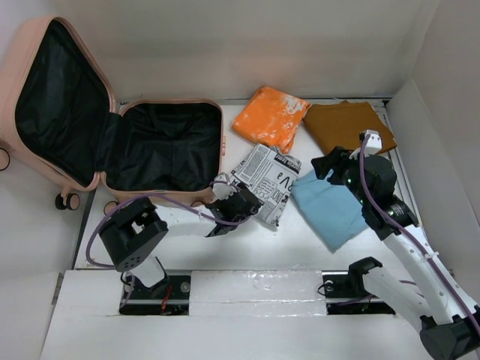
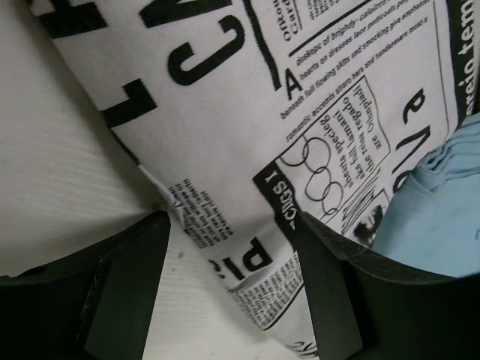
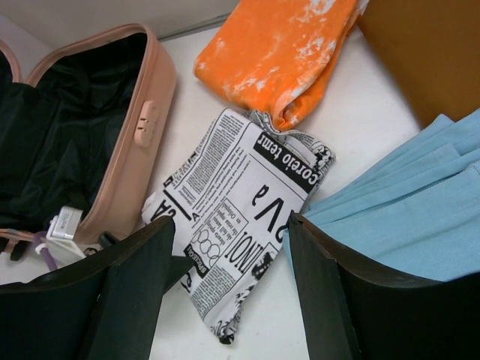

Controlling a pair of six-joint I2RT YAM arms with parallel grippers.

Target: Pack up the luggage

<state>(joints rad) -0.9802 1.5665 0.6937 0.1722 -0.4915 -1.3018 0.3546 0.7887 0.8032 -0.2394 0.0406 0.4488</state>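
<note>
While it lies open and empty, luggage (image 1: 165,146): set at the far left of the worktop (image 1: 247,244); lid thrown back to the left, black lining bared in both halves, nothing seen packed inside.
Step in hand: first pick judged to be under way; all four folded cloths are on the worktop, none in the case.
Newsprint cloth (image 1: 266,180): laid just right of the case's right wall, its right edge meeting the light blue cloth (image 1: 330,206); whether it overlaps cannot be told.
Left pincer (image 2: 229,232): spread wide and brought low, one corner of the newsprint cloth lying between the fingers; nothing is clamped.
Right pincer (image 3: 231,225): spread wide, nothing held; hung above the blue cloth, to the right of the newsprint piece.
Next move (judgement): the fingers are to be closed on the cloth's corner with all folded layers caught, so that the piece is not shaken open. It is then to be lifted and carried left over the pink wall into the lined shell. Clearance over the rim is called for, and the blue cloth should not be dragged along.
Other cloths: orange cloth (image 1: 271,116) at the far middle; brown cloth (image 1: 345,126) at the far right, beside it.
Worktop surface: white, matt, flat; a bare strip is seen along the near edge.
Room: white panels (image 1: 300,45) are set close round the far and right sides; lighting is even.
</note>
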